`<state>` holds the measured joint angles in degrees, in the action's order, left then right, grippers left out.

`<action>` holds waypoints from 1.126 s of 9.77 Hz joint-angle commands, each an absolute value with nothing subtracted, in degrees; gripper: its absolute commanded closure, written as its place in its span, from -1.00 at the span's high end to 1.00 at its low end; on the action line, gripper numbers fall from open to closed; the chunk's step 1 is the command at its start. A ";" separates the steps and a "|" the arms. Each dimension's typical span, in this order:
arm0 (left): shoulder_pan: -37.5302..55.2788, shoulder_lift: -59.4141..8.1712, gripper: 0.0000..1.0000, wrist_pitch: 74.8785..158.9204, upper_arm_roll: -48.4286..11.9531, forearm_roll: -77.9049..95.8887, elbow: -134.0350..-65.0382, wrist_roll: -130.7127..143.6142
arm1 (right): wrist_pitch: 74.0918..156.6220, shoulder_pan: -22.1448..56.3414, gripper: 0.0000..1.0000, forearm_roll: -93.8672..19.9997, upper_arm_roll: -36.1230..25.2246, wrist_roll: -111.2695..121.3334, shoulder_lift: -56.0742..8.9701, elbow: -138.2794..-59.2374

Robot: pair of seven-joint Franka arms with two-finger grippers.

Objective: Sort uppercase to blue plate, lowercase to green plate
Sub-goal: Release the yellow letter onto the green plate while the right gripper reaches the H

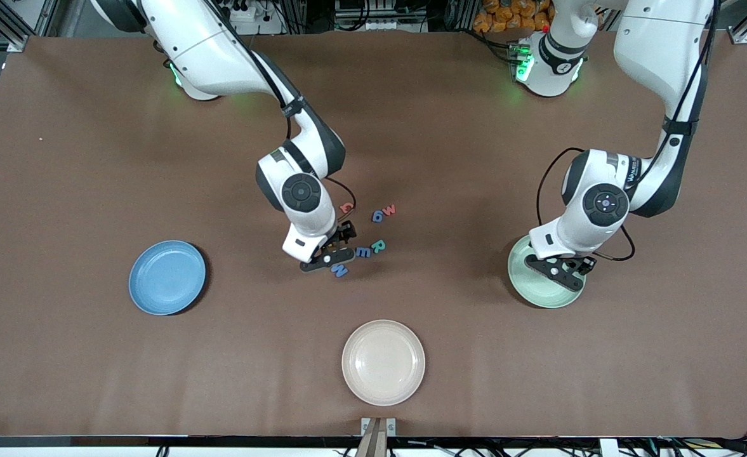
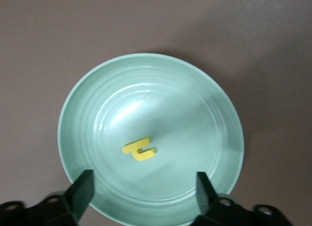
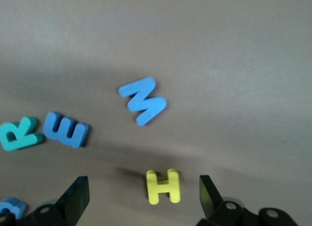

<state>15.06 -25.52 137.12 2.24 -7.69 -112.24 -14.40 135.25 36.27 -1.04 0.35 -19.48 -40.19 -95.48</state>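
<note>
Clearly the risk lies with the right gripper (image 1: 334, 249), which hangs low over the cluster of foam letters near the middle of the table: the yellow H (image 3: 164, 186) sits between its spread fingers (image 3: 74, 199), yet the blue W (image 3: 143, 100) and the blue m (image 3: 66, 130) lie close by, with the teal R (image 3: 18, 133) touching the m. As I judge it, a descent slightly off line could nudge the H askew or drag a neighbour along, and a letter this small and light may tip or squirt out as the pads close. Sorting could also go wrong by misreading case, since the W and the red w (image 1: 389, 209) look alike. The right fingers stand wide apart and hold nothing, touching no letter. The left gripper (image 1: 562, 267) hovers over the green plate (image 2: 214, 99), its fingers (image 2: 82, 191) likewise wide open and empty; a yellow lowercase letter (image 2: 139, 148) lies flat in the plate below them. The blue plate (image 1: 167, 277) sits toward the right arm's end, with no letter visible in it.
</note>
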 commanded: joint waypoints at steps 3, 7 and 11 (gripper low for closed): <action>17.83 -29.26 1.00 137.46 2.72 5.67 -106.71 -9.51 | 140.53 36.47 1.00 -1.05 0.00 -19.34 -39.37 -101.07; 25.20 -31.27 1.00 137.46 2.64 9.41 -102.86 2.87 | 140.54 35.77 1.00 -1.05 0.09 -19.25 -39.29 -101.16; 31.45 -34.72 1.00 137.37 3.25 8.44 -99.06 14.15 | 141.67 35.68 -1.00 -1.14 0.18 -19.95 -36.93 -104.05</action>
